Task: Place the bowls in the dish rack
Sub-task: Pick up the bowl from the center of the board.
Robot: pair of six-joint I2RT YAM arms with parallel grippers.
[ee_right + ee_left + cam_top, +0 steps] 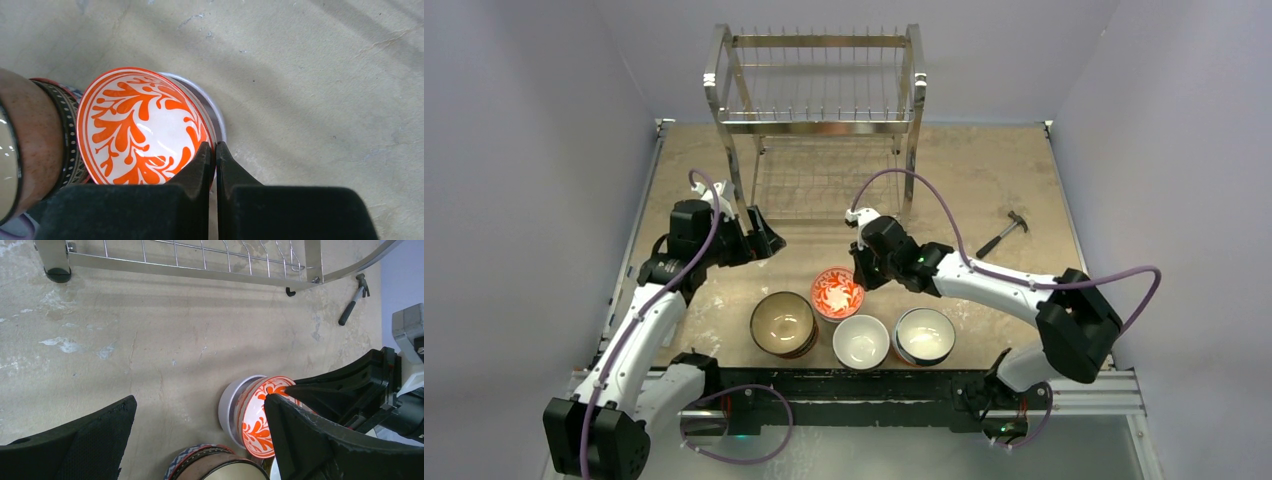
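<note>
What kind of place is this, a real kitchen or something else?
Probably a robot test bench, not a kitchen: plain grey walls enclose a worn table, with only a dish rack, some bowls and a stray hammer.

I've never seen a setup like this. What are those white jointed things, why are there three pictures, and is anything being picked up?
The white jointed things are two robot arms bolted at the table's near edge. One picture comes from a camera above and behind them; the other two come from cameras on each wrist, so the black shapes at the bottom are that arm's own fingers.

On the beige table stand a tall chrome wire dish rack, with no bowl in it, a small hammer and a cluster of ceramic bowls, some stacked.

The right gripper is shut on the rim of the orange-and-white leaf-patterned bowl, which sits tilted on a white bowl. The left gripper hangs open, holding nothing.
</note>
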